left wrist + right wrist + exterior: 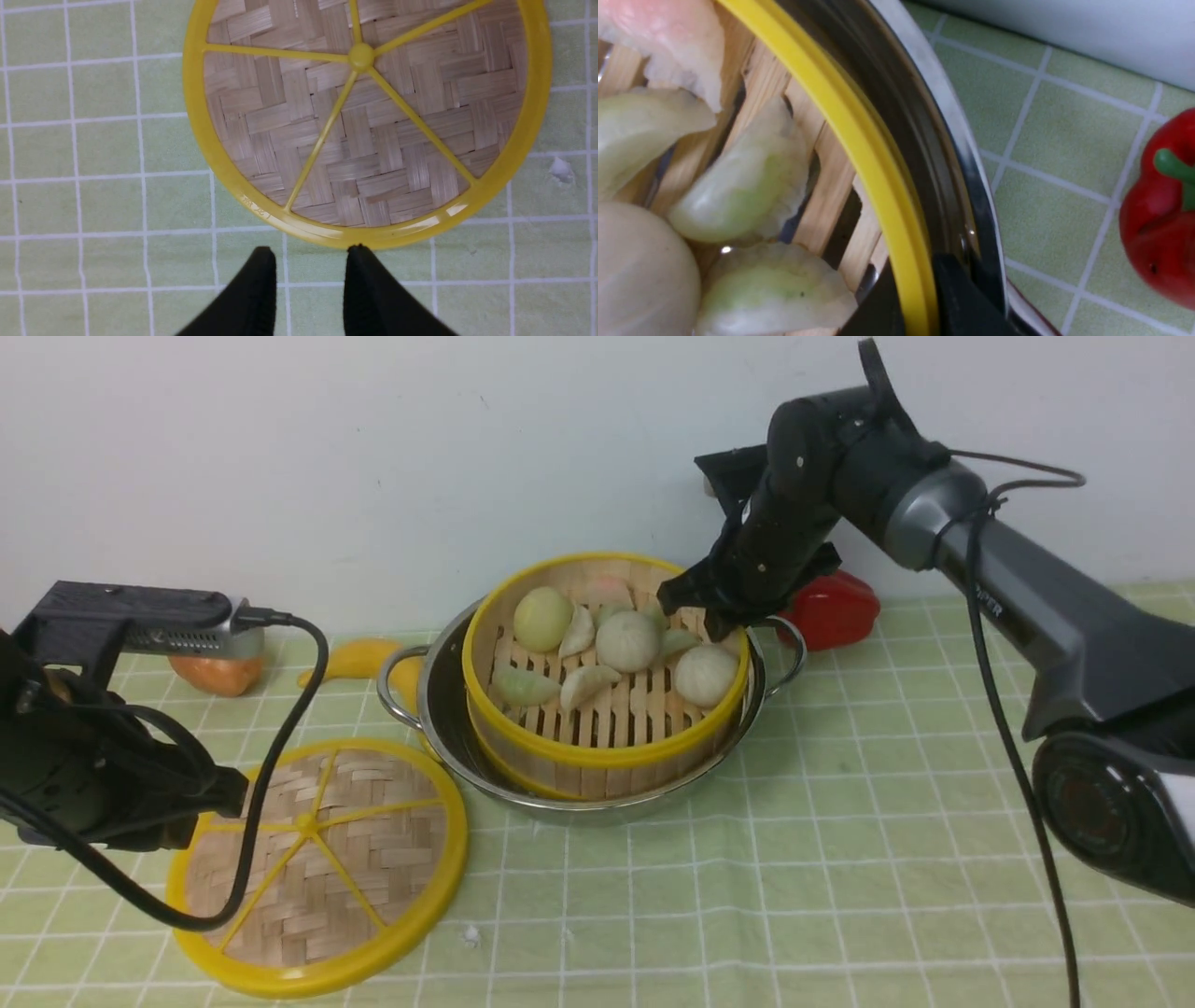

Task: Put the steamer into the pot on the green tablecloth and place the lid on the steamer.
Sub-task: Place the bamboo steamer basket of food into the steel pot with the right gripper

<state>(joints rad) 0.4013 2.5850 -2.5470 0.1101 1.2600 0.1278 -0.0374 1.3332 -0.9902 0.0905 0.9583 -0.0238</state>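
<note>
Light green checked tablecloth [840,803] covers the work surface, and on it we find the wide shiny steel pot [439,709] holding the round bamboo steamer with yellow rims [597,761], which looks tilted rather than seated flat. We note the right gripper [698,611] clenched on the steamer's far rim, one finger inside and one outside. It should lower gently until the basket sits level, without jolting the dumplings [586,683]. We record the left gripper [308,254] parted and empty, just beside the flat woven bamboo lid with yellow spokes [317,859], which lies on the cloth near the pot.
</note>
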